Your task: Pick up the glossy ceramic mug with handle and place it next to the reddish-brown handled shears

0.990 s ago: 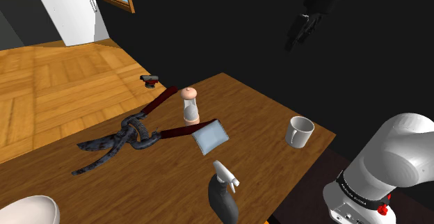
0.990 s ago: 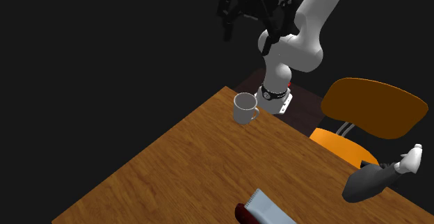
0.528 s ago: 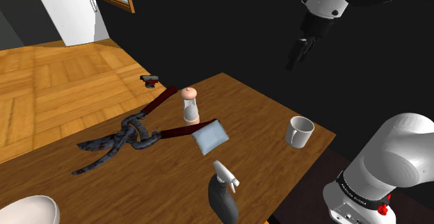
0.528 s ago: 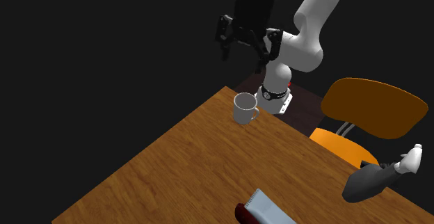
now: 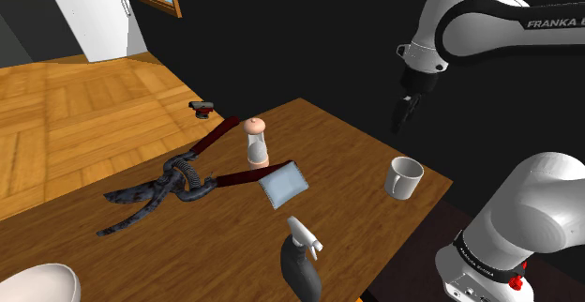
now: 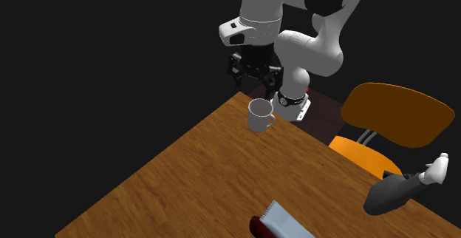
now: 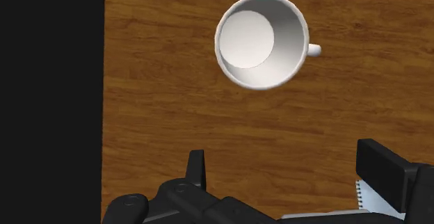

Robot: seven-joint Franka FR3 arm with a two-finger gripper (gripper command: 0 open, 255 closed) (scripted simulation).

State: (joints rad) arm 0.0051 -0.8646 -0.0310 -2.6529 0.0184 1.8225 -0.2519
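A white glossy mug stands upright near the table's edge closest to the stand, also seen from across the table. My black gripper hangs open in the air above it, touching nothing. Looking down along the gripper, the mug is empty, lies ahead of the spread fingers, and has its handle sticking out to one side. The big shears with reddish-brown handles lie on the wooden table toward the shoulder view's left.
Between the shears and the mug stand a pale shaker and a blue-grey pad. A dark spray bottle stands at the near edge. A small dark object sits beyond the table's far edge. An orange chair stands beside the table.
The arm has swung down and the open gripper has dropped from high up to just above the mug. The mug and other things have not moved.
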